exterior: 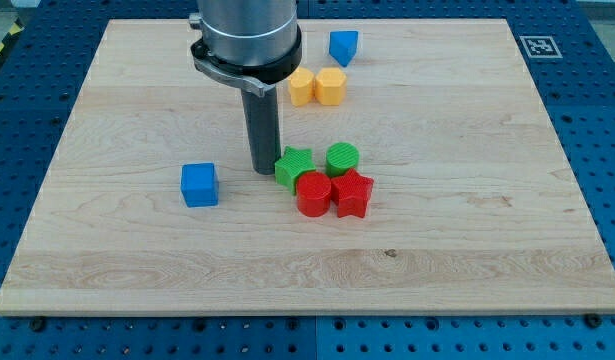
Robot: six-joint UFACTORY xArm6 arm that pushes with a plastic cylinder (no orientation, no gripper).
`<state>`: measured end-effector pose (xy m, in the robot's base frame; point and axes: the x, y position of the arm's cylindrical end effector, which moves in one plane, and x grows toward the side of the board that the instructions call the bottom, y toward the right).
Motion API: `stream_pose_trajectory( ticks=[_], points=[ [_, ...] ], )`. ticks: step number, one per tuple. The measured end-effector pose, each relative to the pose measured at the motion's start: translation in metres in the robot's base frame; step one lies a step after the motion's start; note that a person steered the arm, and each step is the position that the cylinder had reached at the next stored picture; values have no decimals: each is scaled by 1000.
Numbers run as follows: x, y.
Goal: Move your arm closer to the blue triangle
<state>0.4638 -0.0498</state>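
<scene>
The blue triangle lies near the view's top, right of the arm's body. My tip rests on the board in the middle, just left of a green star, touching or nearly touching it. The tip is well below and left of the blue triangle. A blue cube sits to the tip's left.
Two yellow blocks sit side by side below the blue triangle. A green cylinder, a red cylinder and a red star cluster right of the tip. The wooden board ends in blue perforated table.
</scene>
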Motion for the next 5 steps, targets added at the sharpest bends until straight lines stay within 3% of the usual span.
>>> stream_pose_trajectory(
  ticks=[2,5],
  points=[
    [-1,1],
    [-35,11]
  ],
)
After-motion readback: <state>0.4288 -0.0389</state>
